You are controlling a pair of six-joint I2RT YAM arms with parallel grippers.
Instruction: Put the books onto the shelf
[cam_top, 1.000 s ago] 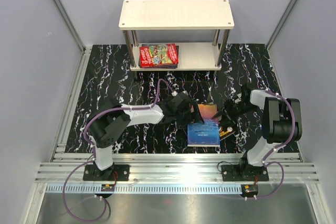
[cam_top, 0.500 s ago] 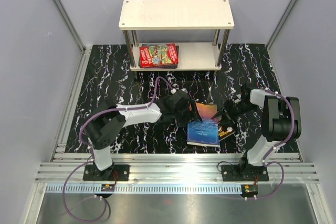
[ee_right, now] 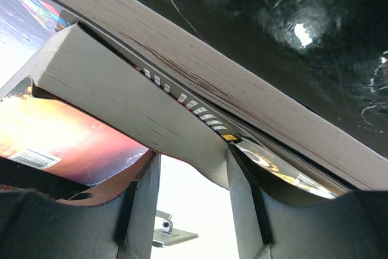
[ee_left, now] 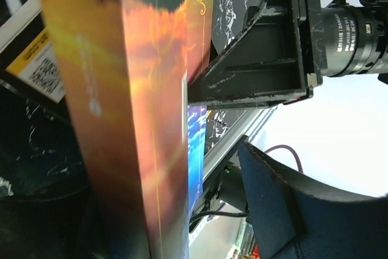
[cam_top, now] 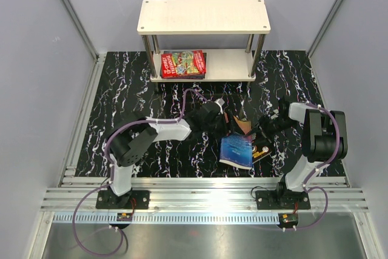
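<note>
The shelf (cam_top: 203,16) stands at the back, with a red book (cam_top: 183,63) lying on its lower board. An orange-and-blue book (cam_top: 237,150) is tipped up off the table between the two grippers. My right gripper (cam_top: 262,133) is shut on its right edge; in the right wrist view the page block (ee_right: 121,89) sits between the fingers (ee_right: 140,198). My left gripper (cam_top: 222,121) is open around the book's (ee_left: 133,119) left edge. A gap shows between the cover and the one visible finger (ee_left: 282,210). A dark book with yellow print (cam_top: 262,151) lies underneath.
Black marble-patterned mat (cam_top: 121,95) covers the table, with metal rails (cam_top: 200,189) along the near edge. Grey walls close in both sides. The shelf's upper board is bare and its lower board has free room on the right (cam_top: 233,65).
The orange-and-blue book has shifted and turned a little. My left gripper has moved right against it and its jaws have narrowed. The right gripper has hardly moved.
</note>
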